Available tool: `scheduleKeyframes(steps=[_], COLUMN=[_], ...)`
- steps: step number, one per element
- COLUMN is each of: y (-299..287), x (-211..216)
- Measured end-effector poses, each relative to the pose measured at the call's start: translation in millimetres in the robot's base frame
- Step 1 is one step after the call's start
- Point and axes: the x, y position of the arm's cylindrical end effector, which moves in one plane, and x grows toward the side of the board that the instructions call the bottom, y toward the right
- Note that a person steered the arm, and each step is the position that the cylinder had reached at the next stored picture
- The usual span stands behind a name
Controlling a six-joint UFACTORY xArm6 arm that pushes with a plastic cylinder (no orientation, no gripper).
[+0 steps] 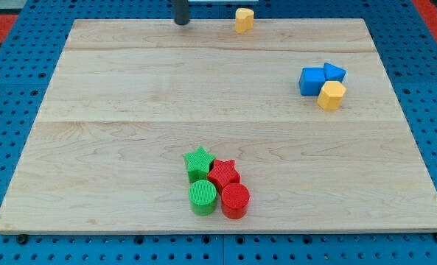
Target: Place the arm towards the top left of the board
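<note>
My tip (182, 23) is the lower end of the dark rod at the view's top edge, left of centre, over the wooden board's (130, 88) top rim. A yellow block (244, 19) stands just to its right at the top edge. At the right, a blue cube (312, 81), a blue triangular block (334, 72) and a yellow hexagonal block (331, 95) touch each other. Low in the middle sit a green star (198, 163), a red star (224, 174), a green cylinder (203, 197) and a red cylinder (235, 200), packed together. My tip is far from both clusters.
The board lies on a blue perforated table (12, 88). A red area (4, 18) shows at the view's top left and top right corners.
</note>
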Motion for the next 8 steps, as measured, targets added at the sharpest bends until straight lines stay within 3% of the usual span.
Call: scheduleKeyframes(steps=[2,3,4,5,7,8], y=[133,138,255,255,-9,-94], x=[10,96,-1,-1,9,53])
